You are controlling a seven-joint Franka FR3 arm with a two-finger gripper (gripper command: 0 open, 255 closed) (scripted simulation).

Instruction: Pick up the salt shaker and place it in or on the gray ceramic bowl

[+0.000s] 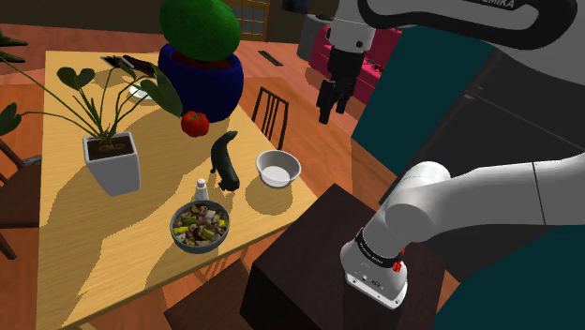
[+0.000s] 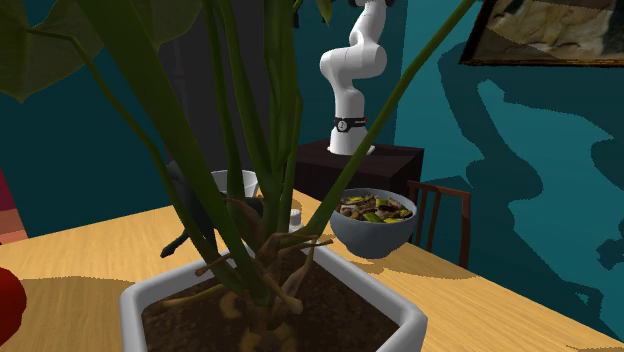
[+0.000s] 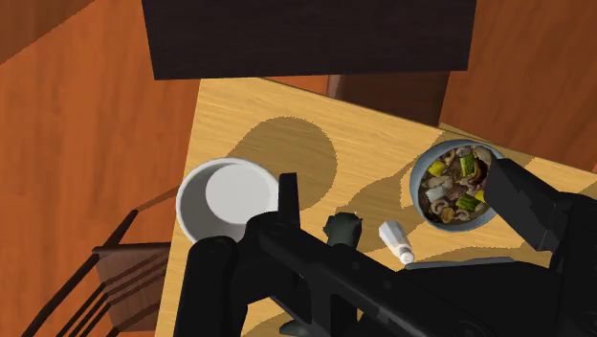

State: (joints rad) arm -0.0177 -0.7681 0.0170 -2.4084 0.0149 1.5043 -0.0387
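Two bowls: empty bowl (image 1: 278,168), food bowl (image 1: 200,226)
salt shaker (image 1: 201,189): upright, just beside food bowl
tool (image 1: 329,105): way above the desk (image 1: 84,262), fingers apart, holding nothing

Wooden bench (image 1: 94,248) carries a leafy plant in a white square pot (image 1: 112,164), a green bush in a blue pot (image 1: 202,84), a red fruit (image 1: 194,123) just beside it, and a dark curved object (image 1: 225,159). A chair (image 1: 272,112) stands at the bench's edge.

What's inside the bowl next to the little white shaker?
The bowl beside the salt shaker holds mixed food: green, yellow, brown and white chunks. They cover its bottom, so anything underneath cannot be seen.
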